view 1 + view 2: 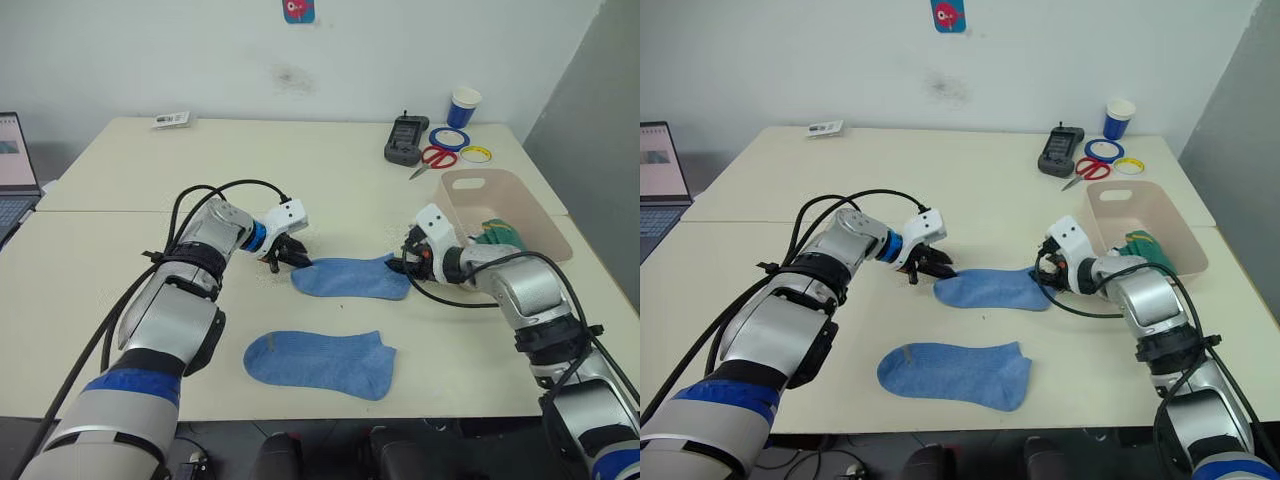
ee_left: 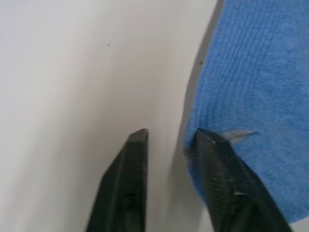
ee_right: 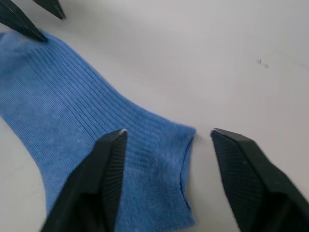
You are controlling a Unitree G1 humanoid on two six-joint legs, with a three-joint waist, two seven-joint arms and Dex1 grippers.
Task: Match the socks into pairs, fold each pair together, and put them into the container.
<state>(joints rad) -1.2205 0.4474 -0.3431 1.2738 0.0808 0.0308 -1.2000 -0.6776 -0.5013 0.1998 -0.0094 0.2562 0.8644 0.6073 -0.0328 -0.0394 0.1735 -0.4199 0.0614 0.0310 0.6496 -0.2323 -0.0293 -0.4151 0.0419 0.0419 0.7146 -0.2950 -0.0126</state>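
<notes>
Two light blue socks lie flat on the table, one farther [image 1: 350, 277] and one nearer [image 1: 320, 362] to the front edge. My left gripper [image 1: 297, 258] is open at the farther sock's left end, one finger [image 2: 219, 159] on the fabric edge and the other on bare table. My right gripper [image 1: 403, 262] is open at that sock's right end, its fingers straddling the cuff corner [image 3: 186, 140]. Behind my right arm stands the beige-pink container [image 1: 520, 190], with a dark green sock [image 1: 497, 234] inside.
At the back right are a black device [image 1: 405, 140], red scissors [image 1: 432, 158], tape rings [image 1: 450, 138] and a blue-and-white paper cup [image 1: 464, 106]. A laptop [image 1: 15, 165] sits at the far left, a small card [image 1: 172, 120] at the back.
</notes>
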